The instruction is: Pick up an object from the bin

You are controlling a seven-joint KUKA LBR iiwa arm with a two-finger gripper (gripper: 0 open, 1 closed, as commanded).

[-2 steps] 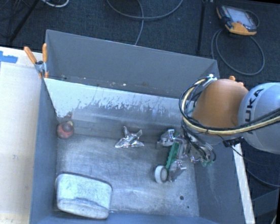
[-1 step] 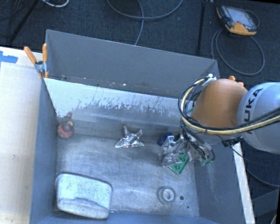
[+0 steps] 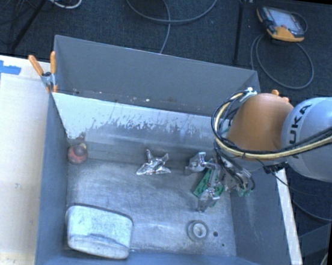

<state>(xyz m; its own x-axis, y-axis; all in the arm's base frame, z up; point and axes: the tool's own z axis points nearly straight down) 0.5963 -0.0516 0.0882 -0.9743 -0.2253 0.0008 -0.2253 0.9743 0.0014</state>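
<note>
My gripper (image 3: 207, 187) hangs low over the right half of the bin floor, under the arm's orange cover. A small metal ring (image 3: 198, 229) lies flat on the floor just in front of it. A silver toy aeroplane (image 3: 154, 165) rests to its left, near the middle of the back wall. Whether the gripper touches either thing is not visible, and no object can be seen in its grasp.
A silver metal tin lies in the front left corner. A small reddish-brown round thing (image 3: 78, 153) sits at the left against the back wall. The arm comes in over the bin's right rim.
</note>
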